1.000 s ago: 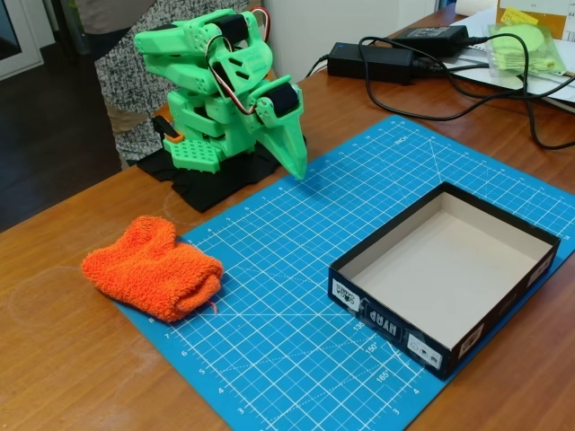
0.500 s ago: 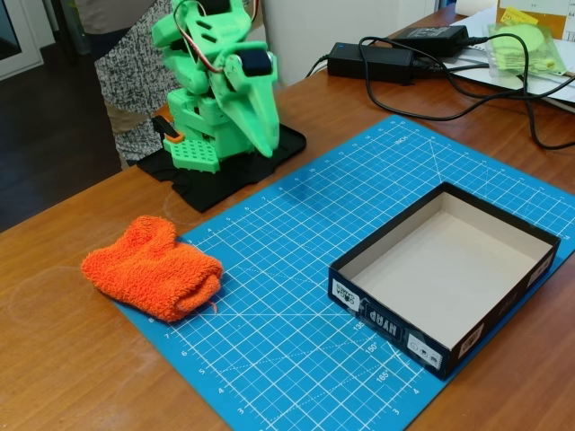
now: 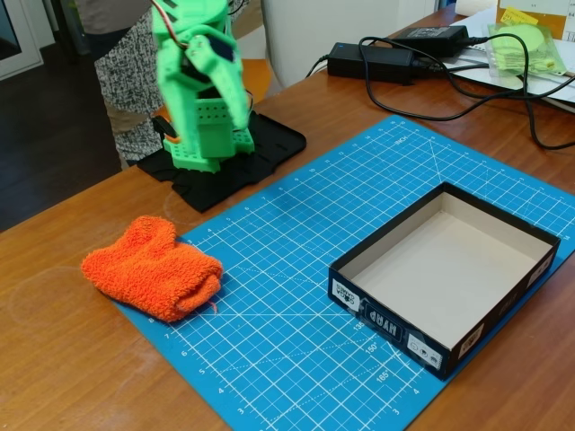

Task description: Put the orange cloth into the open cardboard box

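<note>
The orange cloth (image 3: 151,268) lies lumpy and folded at the left corner of the blue cutting mat (image 3: 287,224), partly on the wooden table. The open cardboard box (image 3: 386,319), black outside and beige inside, stands empty on the mat's right side. My green arm rises from its black base at the back left. Its gripper (image 3: 235,106) is blurred by motion and points down above the base, well behind the cloth. The fingers are partly open with nothing between them.
Black power adapters (image 3: 370,61) and tangled cables (image 3: 467,103) lie at the back right, beside a pale green pouch (image 3: 526,45) on papers. A person (image 3: 121,81) stands behind the table at the left. The mat's middle lies between cloth and box.
The arm has unfolded upward and swung left; the gripper, earlier pointing down at the mat's back edge, now hangs higher over the base. Cloth and box have not moved.
</note>
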`<action>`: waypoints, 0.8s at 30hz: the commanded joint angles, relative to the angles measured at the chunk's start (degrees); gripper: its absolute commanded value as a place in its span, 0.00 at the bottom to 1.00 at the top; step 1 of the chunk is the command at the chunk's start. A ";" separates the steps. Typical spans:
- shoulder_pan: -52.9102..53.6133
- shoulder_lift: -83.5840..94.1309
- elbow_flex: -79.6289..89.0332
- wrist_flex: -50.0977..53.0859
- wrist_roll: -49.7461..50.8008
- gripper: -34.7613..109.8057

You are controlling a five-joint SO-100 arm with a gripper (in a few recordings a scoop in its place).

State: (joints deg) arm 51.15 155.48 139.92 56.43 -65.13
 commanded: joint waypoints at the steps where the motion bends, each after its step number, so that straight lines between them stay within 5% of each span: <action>1: 8.09 -20.21 -8.17 -0.70 -19.25 0.59; 8: 15.29 -32.70 -5.10 -8.26 -34.80 0.62; 24: 13.36 -54.40 -6.77 -30.41 -30.23 0.63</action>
State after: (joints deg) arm 64.86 101.78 135.09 27.77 -95.01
